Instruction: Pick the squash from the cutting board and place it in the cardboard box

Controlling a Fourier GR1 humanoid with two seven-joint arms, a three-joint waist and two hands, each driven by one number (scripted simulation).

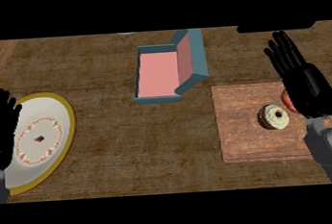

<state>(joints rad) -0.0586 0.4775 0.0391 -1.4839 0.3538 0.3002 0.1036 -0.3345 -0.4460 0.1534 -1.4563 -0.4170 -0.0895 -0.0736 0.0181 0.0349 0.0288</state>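
Right hand [306,88] spread, fingers straight, over cutting board [244,128] at surface [129,154] right edge; squash [274,117] just beside it. Left hand [0,129] open, left edge.

One view only: from the robot's head, facing steeply down, close enough that the table [121,150] fills it; left robot hand [0,129] and right robot hand [304,84] enter at its lower edge.

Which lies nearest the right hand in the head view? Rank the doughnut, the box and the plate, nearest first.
1. Doughnut, on the board, just left of the right hand.
2. Box, up at the centre, farther to the left.
3. Plate, at the view's far left.
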